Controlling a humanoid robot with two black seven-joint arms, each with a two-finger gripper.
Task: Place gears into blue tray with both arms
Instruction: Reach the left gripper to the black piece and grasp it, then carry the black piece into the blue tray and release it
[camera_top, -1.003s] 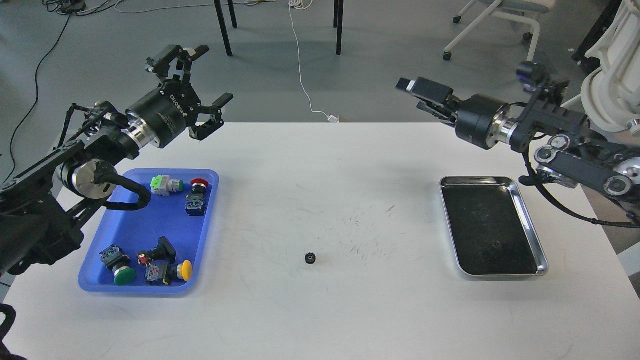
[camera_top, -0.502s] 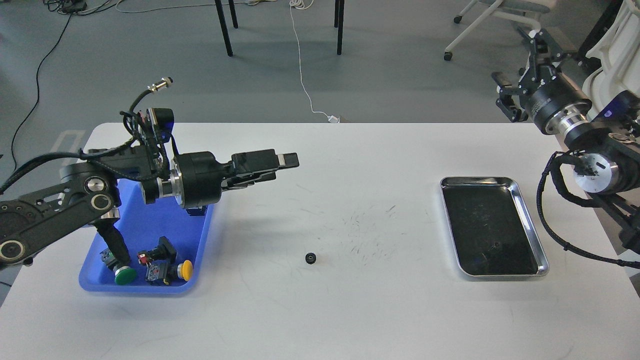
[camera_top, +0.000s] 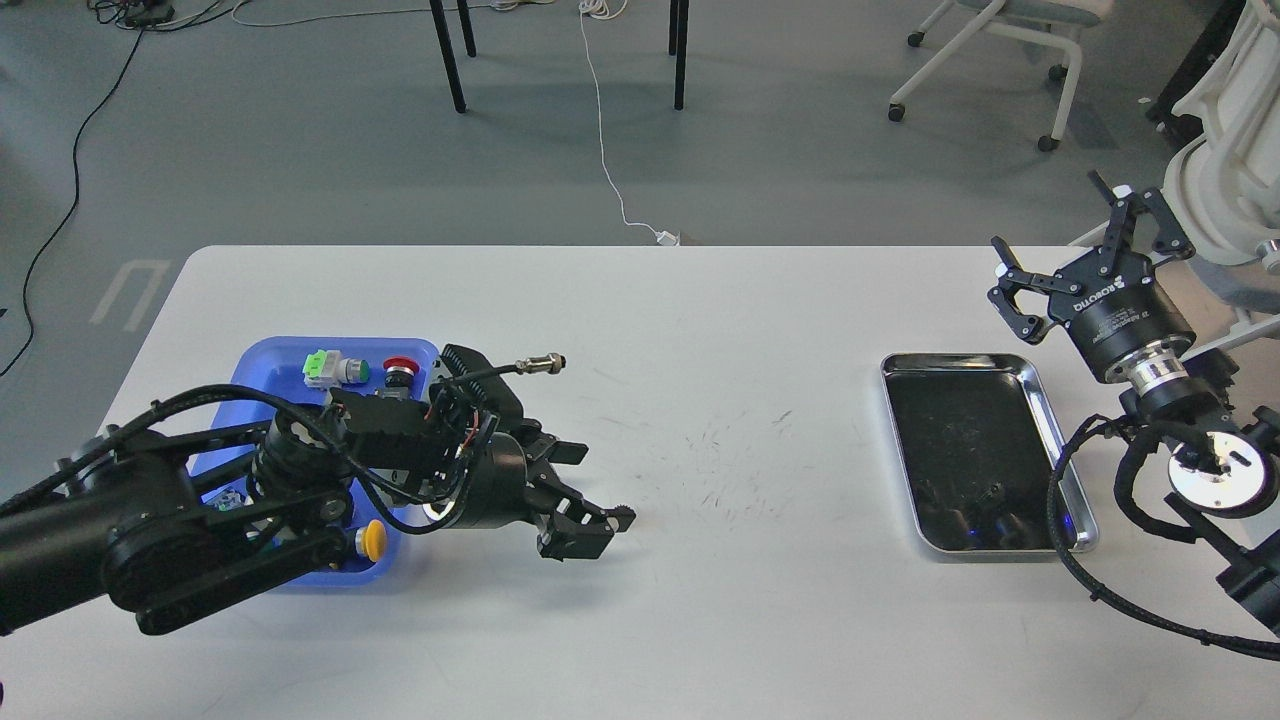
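One small black gear (camera_top: 622, 512) lies on the white table near the front middle. My left gripper (camera_top: 603, 487) is a little above the table close to it, open, with the lower fingertip hiding the gear from view. The blue tray (camera_top: 262, 358) lies behind that arm at the left, largely covered by it. My right gripper (camera_top: 1056, 220) is raised at the far right edge, open and empty, pointing up and away from the table. A second gear cannot be told for sure; a tiny dark speck (camera_top: 990, 488) shows in the steel tray.
Coloured push-button switches lie in the blue tray: green-white (camera_top: 333, 369), red (camera_top: 400, 371), yellow (camera_top: 372, 541). A shiny steel tray (camera_top: 1040, 385) with a dark bottom sits at the right. Chairs and cables stand on the floor beyond the table.
My left arm swung down from over the blue tray to a little above the table near the gear, its gripper spread. My right arm pulled back to the right edge.
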